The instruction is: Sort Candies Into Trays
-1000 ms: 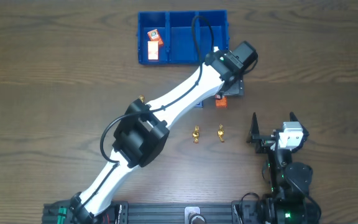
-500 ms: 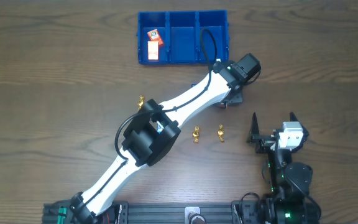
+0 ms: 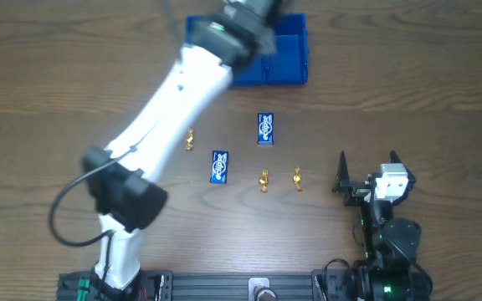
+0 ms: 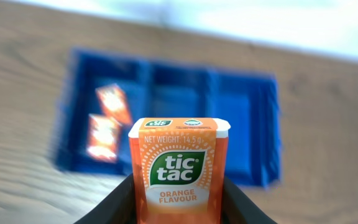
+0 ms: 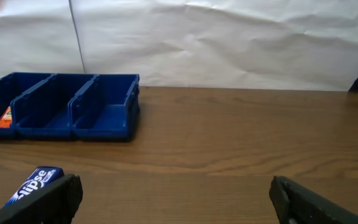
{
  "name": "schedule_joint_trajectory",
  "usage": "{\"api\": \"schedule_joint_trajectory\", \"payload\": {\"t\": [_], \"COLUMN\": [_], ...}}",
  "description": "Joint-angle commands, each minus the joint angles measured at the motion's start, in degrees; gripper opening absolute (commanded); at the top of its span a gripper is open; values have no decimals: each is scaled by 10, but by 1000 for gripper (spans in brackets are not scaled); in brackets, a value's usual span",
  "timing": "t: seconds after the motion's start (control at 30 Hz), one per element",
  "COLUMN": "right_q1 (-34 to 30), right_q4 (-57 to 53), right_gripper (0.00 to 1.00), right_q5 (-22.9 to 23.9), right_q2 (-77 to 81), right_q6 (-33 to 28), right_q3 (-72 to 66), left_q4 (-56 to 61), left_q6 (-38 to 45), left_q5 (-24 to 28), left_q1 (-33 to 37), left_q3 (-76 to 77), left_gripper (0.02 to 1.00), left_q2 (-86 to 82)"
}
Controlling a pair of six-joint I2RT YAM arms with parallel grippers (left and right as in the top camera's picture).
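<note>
**Over by the blue tray: left gripper's got the orange candy box**

Biggest thing first. The wooden table is basically the whole top view. The left arm runs from its base at the bottom edge all the way up to the blue tray at the far side of the table. From above it covers the tray's left and middle parts. The tray has three compartments side by side.

On the left wrist cam, the left gripper is clamped on an orange candy box, with a finger pressing each side. The box is upright and lifted off the table, and the tray sits lower down beyond it. Honestly can't tell which compartment it's over, it's pretty blurry. Two small orange packs lie in one end compartment.

The right gripper sits low near its own base on the right, fingers spread wide apart, facing the tray.

Two blue candy packs lie flat mid-table. One blue pack is closer to the tray. The other blue pack is a bit left of it and nearer the arm bases.

Then there are three little gold-wrapped candies. One gold candy is just beside the left arm. A second gold candy and a third gold candy sit near each other, between the nearer blue pack and the right gripper.
</note>
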Motion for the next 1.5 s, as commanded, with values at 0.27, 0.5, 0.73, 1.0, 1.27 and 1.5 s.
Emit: {"api": "schedule_joint_trajectory", "payload": {"t": [0.27,0.5,0.73,1.0,1.27,1.5], "right_q1": [-3,-3,-3,-3,-3,-3], "right_q4": [-3,-3,-3,-3,-3,-3], "right_gripper": [998,998,998,998,998,998], "right_q5": [-5,-5,-5,-5,-5,-5], "right_q2": [-3,-3,-3,-3,-3,-3], "right_q6": [-6,-6,-6,-6,-6,-6], "right_q3": [-2,-2,-2,-2,-2,-2], "left_q4": [1,-10,28,398,616,595], "left_q6": [160,157,143,231,267,267], "left_q5": [98,101,100,43,127,131], "left_q1": [121,130,144,186,271,291], "left_q3": [-3,-3,-38,-596,-1075,-1284], "left_gripper": [371,421,796,915,998,998], "left_q2": [114,123,54,-515,-982,-1213]}}
